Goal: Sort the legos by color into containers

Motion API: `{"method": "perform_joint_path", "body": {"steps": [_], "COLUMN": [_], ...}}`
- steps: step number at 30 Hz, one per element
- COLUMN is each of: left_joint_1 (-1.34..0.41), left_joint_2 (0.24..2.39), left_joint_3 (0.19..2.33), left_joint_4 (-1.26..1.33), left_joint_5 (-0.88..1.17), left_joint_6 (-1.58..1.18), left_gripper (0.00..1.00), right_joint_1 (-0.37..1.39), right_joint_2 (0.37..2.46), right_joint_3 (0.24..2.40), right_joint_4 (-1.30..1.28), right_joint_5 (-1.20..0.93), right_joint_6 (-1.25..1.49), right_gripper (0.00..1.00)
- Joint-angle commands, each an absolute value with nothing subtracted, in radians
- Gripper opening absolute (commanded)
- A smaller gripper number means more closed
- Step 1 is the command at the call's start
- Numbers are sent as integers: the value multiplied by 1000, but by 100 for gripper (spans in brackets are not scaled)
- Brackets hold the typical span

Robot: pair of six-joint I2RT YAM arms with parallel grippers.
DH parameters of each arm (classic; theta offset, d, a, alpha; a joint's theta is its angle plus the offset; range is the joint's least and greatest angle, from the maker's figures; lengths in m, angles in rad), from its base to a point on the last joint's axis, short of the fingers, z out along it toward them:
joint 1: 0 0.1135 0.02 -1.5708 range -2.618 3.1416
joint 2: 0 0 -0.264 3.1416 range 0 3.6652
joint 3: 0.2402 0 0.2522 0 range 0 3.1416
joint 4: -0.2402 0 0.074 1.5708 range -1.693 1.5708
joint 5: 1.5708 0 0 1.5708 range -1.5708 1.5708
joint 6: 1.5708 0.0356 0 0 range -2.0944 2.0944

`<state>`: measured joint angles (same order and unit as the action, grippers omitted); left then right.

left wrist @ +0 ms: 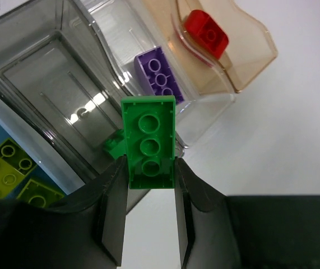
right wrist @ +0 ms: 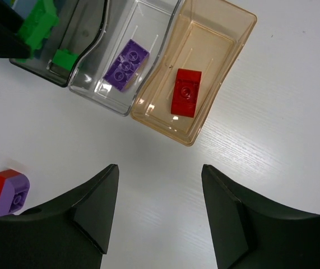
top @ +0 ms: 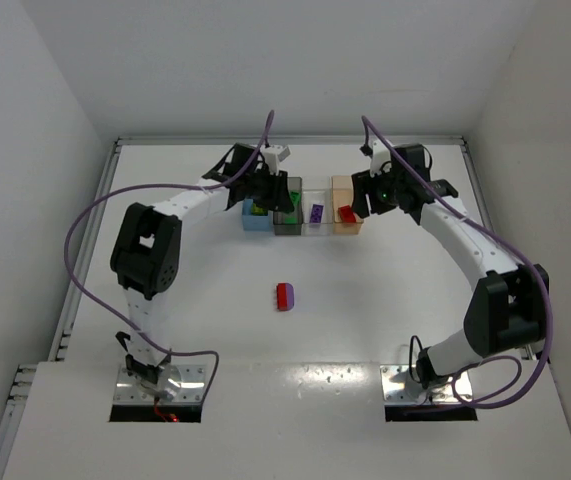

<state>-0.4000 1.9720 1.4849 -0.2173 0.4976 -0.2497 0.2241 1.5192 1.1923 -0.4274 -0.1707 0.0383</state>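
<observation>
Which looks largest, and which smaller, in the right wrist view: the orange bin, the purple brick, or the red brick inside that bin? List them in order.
1. orange bin: clearly largest.
2. purple brick and red brick: look about alike, so no ranking between them.

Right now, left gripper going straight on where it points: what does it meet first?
Likely the smoky grey bin: the green brick in the left gripper leads, over its wall beside the clear bin. Depth unclear.
</observation>
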Motion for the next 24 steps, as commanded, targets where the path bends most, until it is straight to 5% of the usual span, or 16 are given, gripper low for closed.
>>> {"method": "perform_joint_path", "body": {"steps": [1,14,24], "left_joint_1": [-419,-446,-436], "left_joint_2": [2009,2019,1669], "left_joint_3": [1549,1592,1416], "left_joint_4": [-184,-184,-198], "left_joint_5": [442,321,533], "left_joint_6": [-288,-307,-146], "left_gripper": [16,65,66], "right_joint_1": [209,201,250], "right_joint_2": [1494,1513,1513], "right_joint_3": [1195,1195,1186], "right_joint_4": [-399,-410,-603], "right_joint_5": [-227,-296,-694], "right_joint_6": [57,57,-165], "right_gripper": [62,62,62]}}
